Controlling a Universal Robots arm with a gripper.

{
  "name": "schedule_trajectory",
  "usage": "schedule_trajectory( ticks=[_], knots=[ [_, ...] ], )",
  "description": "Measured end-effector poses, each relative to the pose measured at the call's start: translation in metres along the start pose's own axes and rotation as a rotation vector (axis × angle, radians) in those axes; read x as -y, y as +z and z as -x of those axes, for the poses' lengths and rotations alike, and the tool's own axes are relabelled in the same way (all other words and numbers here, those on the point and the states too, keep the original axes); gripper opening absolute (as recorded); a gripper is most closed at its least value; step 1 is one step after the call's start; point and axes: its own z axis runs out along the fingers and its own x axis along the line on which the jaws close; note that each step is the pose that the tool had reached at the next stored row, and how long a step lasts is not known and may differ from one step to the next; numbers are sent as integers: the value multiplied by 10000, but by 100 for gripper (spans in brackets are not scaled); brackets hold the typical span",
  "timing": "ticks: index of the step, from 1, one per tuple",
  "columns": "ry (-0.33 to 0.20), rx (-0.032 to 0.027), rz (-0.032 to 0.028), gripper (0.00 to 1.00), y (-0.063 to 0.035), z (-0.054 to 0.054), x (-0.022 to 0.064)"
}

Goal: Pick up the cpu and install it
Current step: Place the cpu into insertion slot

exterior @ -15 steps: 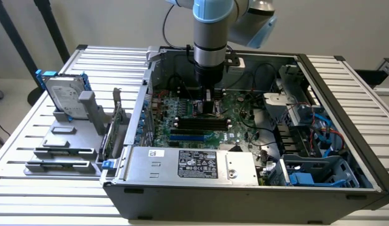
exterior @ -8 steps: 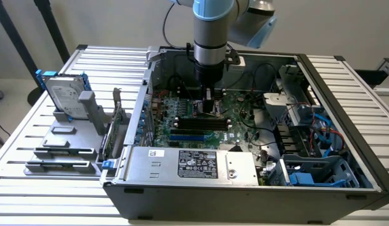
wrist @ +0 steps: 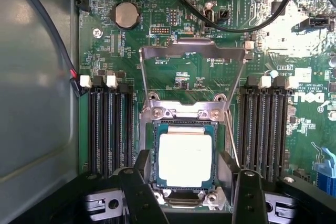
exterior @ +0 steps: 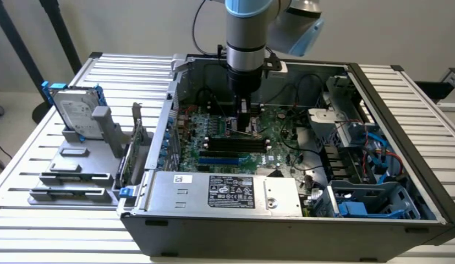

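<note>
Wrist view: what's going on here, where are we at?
The arm's gripper is down inside the open PC case, over the motherboard. The cpu lies in its socket, with the metal retention plate flipped up. The gripper is open, one finger on each side of the cpu, not clamped on it.

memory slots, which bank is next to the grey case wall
The bank with the red and black cable ending at its white clips; the other bank lies beyond the cpu, beside the blue connector.
</note>
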Motion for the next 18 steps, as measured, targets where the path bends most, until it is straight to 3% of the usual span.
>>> schedule_trajectory(
  ticks=[7, 10, 11, 15, 16, 18],
  knots=[
    [1, -4, -34, 60, -72, 1, 88],
    [2, -3, -63, 48, -91, 8, 151],
    [3, -3, -71, 48, -97, 11, 174],
    [3, -7, -96, 24, -118, 29, 280],
    [4, -8, -104, 24, -125, 33, 304],
    [3, -8, -122, 13, -148, 37, 338]
  ],
)
